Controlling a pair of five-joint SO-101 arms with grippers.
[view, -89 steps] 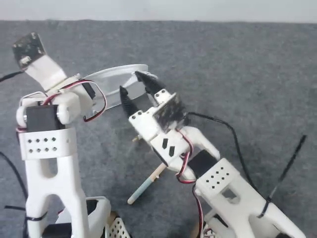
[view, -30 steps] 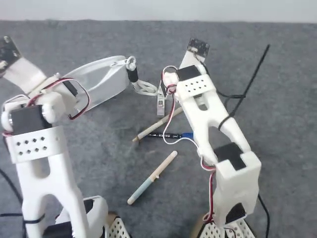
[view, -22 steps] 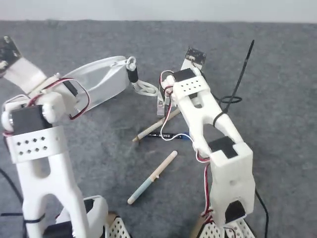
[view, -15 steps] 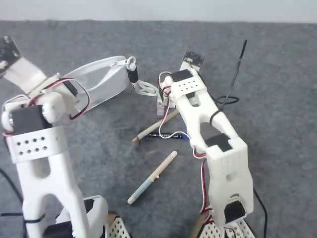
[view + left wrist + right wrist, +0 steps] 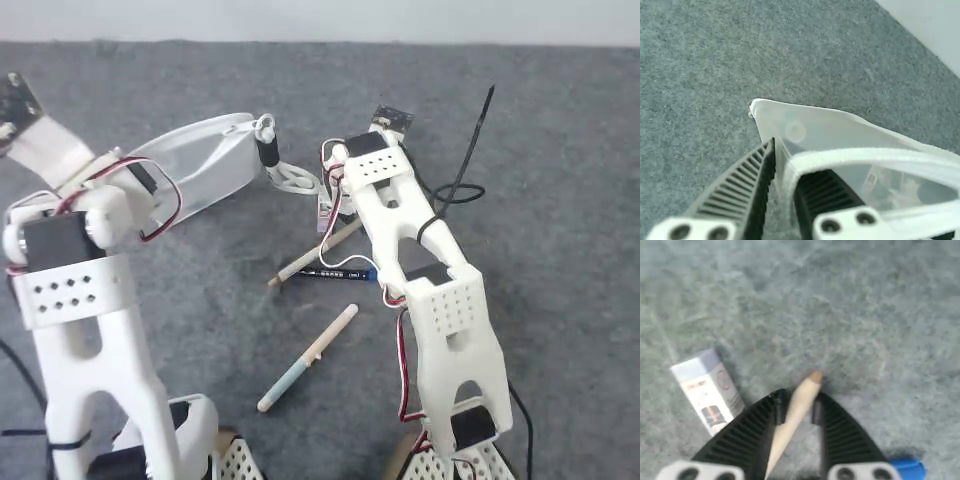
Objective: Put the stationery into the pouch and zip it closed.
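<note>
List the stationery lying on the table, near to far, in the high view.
pale pen with blue end → black pen → eraser; the wooden pencil spans the last two, so it's left out.

Clear pouch [image 5: 205, 165], beige pencil [image 5: 796, 401], grey carpet [image 5: 560, 250].

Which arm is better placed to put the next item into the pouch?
Right: the right gripper is closed on the wooden pencil; the left gripper is clamped on the pouch rim.

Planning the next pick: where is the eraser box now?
The eraser box lies on the mat beside the right gripper, whose jaws grip the wooden pencil; in the high view, between that arm and the pouch.
</note>
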